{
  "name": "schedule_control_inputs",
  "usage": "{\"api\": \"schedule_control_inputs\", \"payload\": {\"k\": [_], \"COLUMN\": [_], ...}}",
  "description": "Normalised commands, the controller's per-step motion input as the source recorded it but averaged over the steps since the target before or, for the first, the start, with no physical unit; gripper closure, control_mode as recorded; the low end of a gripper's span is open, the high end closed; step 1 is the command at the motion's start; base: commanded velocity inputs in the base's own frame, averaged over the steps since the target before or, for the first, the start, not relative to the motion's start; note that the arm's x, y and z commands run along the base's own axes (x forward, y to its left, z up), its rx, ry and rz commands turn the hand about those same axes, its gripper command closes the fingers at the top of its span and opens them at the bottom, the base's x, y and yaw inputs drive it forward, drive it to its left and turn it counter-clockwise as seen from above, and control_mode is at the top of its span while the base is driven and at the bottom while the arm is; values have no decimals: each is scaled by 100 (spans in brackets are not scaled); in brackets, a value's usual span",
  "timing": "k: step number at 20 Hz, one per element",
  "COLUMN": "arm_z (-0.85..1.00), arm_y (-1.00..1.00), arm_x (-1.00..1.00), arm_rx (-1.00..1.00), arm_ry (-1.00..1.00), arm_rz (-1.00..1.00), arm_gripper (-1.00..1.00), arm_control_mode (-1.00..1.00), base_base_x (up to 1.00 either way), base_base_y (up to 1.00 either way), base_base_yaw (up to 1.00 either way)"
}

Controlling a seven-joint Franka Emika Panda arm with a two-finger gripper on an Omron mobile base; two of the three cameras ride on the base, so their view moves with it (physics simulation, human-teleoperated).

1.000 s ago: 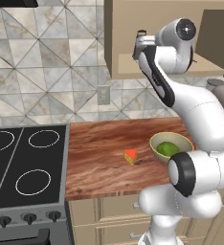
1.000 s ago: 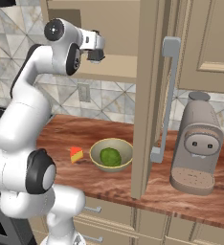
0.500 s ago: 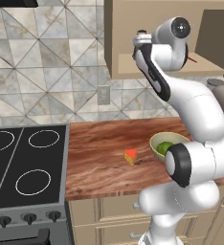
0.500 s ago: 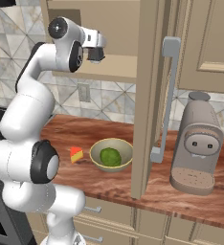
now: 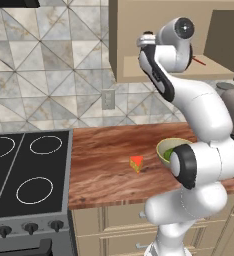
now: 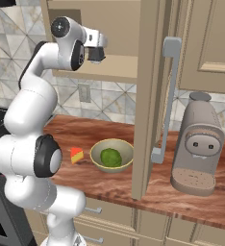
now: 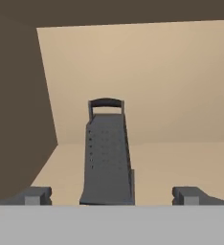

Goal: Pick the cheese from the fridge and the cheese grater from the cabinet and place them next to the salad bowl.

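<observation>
Cheese grater [image 7: 107,153] stands upright on the flat shelf of the cabinet [image 7: 147,81], dark grey, tapering upward, small arched handle on top. It sits left of centre in the hand view, nearer the cupboard's shadowed left wall than its right. Tan back panel behind it; shelf around it bare.

Gripper [image 7: 113,195] is aimed straight at the grater, jaws spread wide, one fingertip [image 7: 35,195] low to the left of the grater's base and the other low to the right, neither touching it. Nothing is held. From the right base view the gripper [image 6: 96,54] hangs at the open cabinet's mouth just above the shelf edge, arm raised high.

Thin red utensil [image 5: 199,61] shows at the shelf's right end in the left base view, partly hidden by the arm; what it is exactly is hard to make out.

Below, on the wooden counter [image 6: 148,187]: salad bowl [image 6: 111,154], shallow and tan, holds a mound of green salad. Cheese [image 6: 76,154], a yellow-orange wedge, lies just beside the bowl on its stove side, apparently not touching.

Open cabinet door [image 6: 150,91] hangs between the bowl and a tall grey coffee machine [image 6: 197,144]. Black stovetop [image 5: 26,170] lies at the counter's far left.
</observation>
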Motion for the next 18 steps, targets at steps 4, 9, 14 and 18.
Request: {"api": "schedule_control_inputs", "payload": {"k": [4, 9, 14, 18], "arm_z": [-19, -2, 0, 2], "arm_y": [6, 0, 0, 0], "arm_x": [10, 17, 17, 21], "arm_rx": [0, 4, 5, 3], "arm_ry": [0, 5, 6, 1], "arm_rz": [-4, -1, 0, 0], "arm_gripper": [-100, -100, -100, -100], "arm_control_mode": [-100, -100, -100, -100], "base_base_x": [0, 0, 0, 0], "base_base_y": [0, 0, 0, 0], "base_base_yaw": [0, 0, 0, 0]}}
